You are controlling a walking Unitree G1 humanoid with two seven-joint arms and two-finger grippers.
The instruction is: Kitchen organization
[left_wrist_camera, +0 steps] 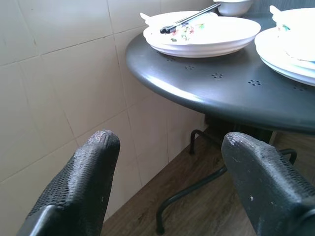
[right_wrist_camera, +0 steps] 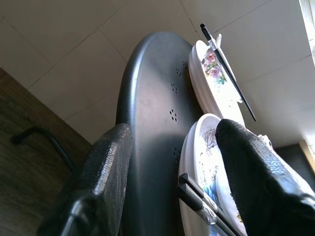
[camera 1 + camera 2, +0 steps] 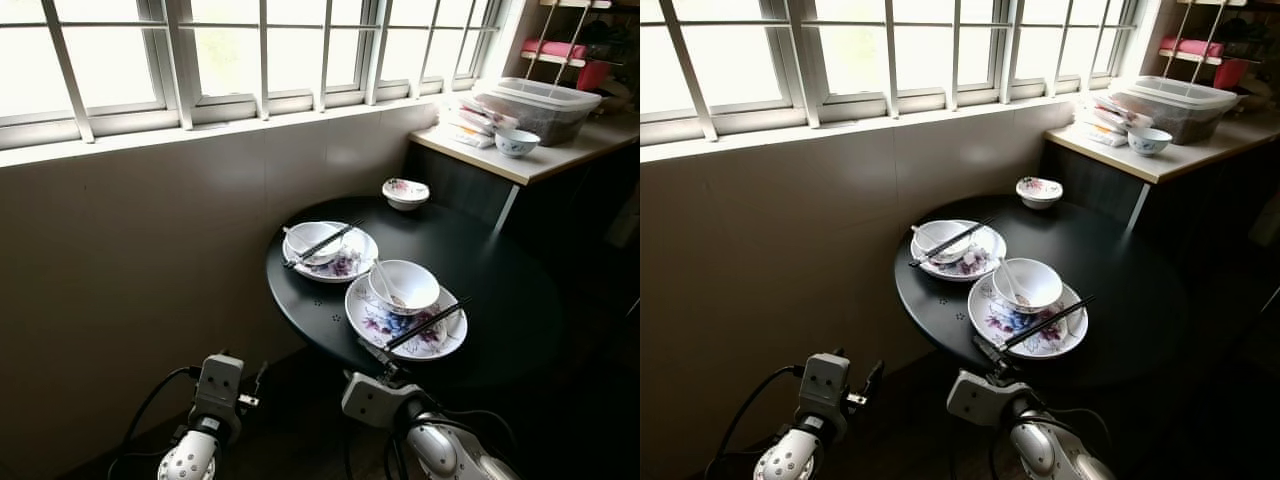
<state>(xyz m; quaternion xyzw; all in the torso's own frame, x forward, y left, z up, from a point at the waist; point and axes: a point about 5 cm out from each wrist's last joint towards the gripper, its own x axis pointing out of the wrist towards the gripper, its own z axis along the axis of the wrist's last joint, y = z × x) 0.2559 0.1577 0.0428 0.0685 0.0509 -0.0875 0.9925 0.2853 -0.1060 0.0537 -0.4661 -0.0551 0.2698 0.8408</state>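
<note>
No brand, label or writing can be read on anything here.

The round black surface [image 3: 470, 290] is matte metal, its top pierced with small clusters of holes, and it stands on a dark tube frame over a wood-grain floor [image 1: 206, 206]. It sits close against a wall of pale glazed tiles [image 3: 150, 260] below a white-framed window [image 3: 230, 60].

Near plate [image 3: 400, 322]: white, glossy, with a purple and blue flower print. It carries a white bowl [image 3: 405, 285] with a white spoon in it, and a pair of black chopsticks [image 3: 428, 324] lies across the plate's rim, their ends reaching just past it.

Far plate [image 3: 345, 262]: same flower print, with a second bowl [image 3: 312, 240] on it and another pair of chopsticks [image 3: 325, 242] laid over both.

A small flowered bowl [image 3: 405, 191] stands alone near the back edge, well apart from the plates.

To the right, a pale counter [image 3: 545, 155] holds a small patterned bowl [image 3: 517, 143] and a clear lidded plastic bin [image 3: 545, 105].

Left gripper [image 1: 167, 182]: held low, beside and below the table rim, its textured black fingers [image 1: 83, 182] spread wide, holding and touching nothing.

Right gripper [image 2: 172, 167]: at the table's near edge, fingers [image 2: 256, 172] wide apart, one below the rim and one over the near plate. The chopstick ends lie between them; whether the fingers touch them cannot be told
</note>
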